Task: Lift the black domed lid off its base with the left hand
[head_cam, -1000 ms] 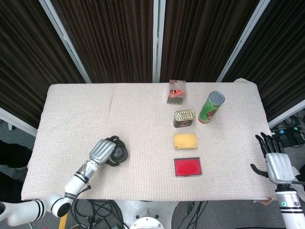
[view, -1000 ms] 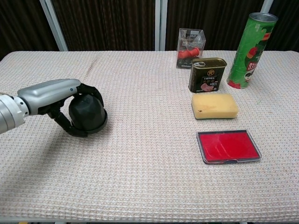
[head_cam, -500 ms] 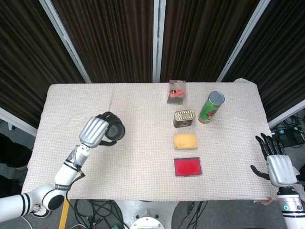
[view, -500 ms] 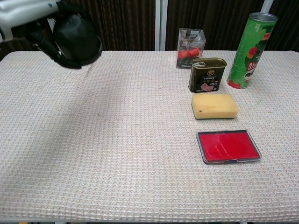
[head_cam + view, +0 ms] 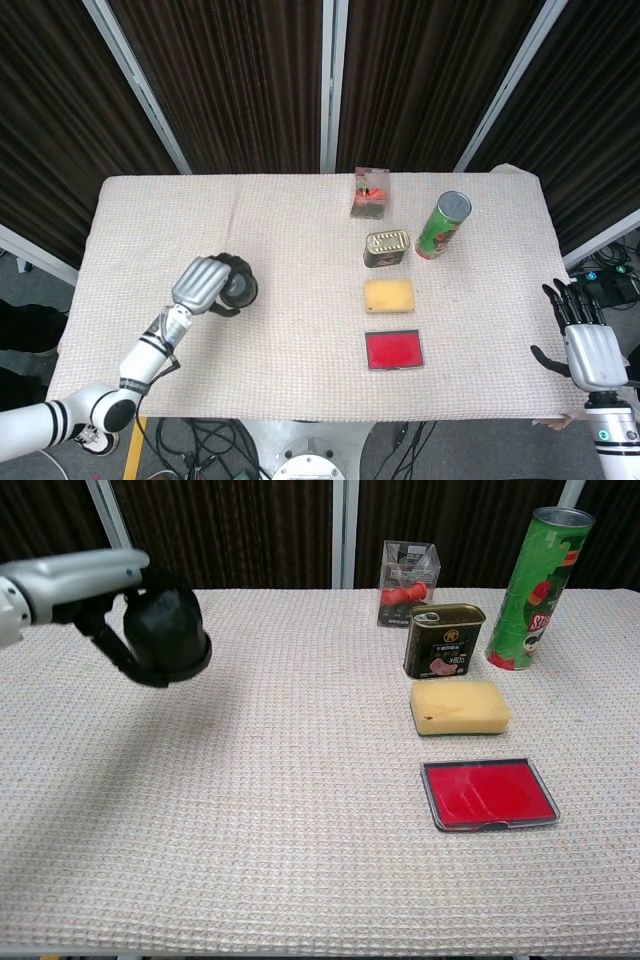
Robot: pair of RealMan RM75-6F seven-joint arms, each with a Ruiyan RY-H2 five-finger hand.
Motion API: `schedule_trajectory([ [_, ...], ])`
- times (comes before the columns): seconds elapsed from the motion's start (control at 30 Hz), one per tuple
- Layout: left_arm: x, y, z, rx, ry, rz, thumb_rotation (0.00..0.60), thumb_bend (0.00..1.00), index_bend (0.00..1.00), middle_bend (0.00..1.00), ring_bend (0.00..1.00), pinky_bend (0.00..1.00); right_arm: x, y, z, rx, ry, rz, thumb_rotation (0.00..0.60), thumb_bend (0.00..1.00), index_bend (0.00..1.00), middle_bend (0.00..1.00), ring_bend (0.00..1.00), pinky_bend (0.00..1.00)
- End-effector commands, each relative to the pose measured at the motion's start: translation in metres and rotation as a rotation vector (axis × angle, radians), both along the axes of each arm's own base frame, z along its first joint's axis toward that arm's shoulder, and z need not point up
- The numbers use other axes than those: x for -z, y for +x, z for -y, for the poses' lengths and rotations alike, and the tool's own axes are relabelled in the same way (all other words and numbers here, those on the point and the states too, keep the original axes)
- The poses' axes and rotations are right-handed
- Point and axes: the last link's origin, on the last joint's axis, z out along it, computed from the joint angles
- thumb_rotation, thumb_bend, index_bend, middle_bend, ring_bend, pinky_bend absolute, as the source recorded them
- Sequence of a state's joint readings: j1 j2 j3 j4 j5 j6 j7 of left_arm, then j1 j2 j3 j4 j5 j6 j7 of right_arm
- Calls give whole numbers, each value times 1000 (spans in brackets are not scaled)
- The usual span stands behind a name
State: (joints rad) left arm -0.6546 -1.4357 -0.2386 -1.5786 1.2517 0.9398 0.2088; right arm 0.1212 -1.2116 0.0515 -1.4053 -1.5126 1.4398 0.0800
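I have the black domed lid in my left hand, fingers wrapped around it from above and behind, and it hangs clear of the table over the left side, with a shadow on the cloth below it. I cannot make out any base under it or on the cloth nearby, so I cannot say whether base and lid have parted or come up together.

The lid looks like a rigid, smooth, glossy shell, probably light. I judge it slippery: the curved dome gives the fingers little to bite on, so the surest hold is low around the rim, where the wall is widest, rather than near the crown.

Well to the right stand a small tin can, a yellow sponge just nearer than it, and a red tray nearer still. A green tube can stands at the far right, and a clear box with something red inside sits farther back.

My right hand hangs off the table's right edge, empty, with its fingers spread.
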Motion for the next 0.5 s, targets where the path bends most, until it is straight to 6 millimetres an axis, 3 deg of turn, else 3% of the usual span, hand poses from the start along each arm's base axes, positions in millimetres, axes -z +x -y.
schedule_trajectory([
  [0.03, -59, 55, -5, 156, 315, 146, 600, 204, 487, 504, 289, 435, 3, -1, 1, 6, 10, -1, 600, 101, 0, 16, 0, 0],
  [0.23, 5, -12, -2, -60, 35, -45, 600, 206, 489, 507, 292, 437, 2, -1, 1, 3, 4, 0, 600, 101, 0, 16, 0, 0],
  [0.3, 13, -26, -4, -103, 11, -58, 600, 206, 489, 506, 292, 438, 1, -2, 1, 6, -1, -2, 600, 101, 0, 16, 0, 0],
  [0.5, 9, -24, -9, -78, 33, -60, 600, 206, 489, 507, 294, 438, 5, -5, 2, 17, 13, -3, 600, 101, 0, 17, 0, 0],
])
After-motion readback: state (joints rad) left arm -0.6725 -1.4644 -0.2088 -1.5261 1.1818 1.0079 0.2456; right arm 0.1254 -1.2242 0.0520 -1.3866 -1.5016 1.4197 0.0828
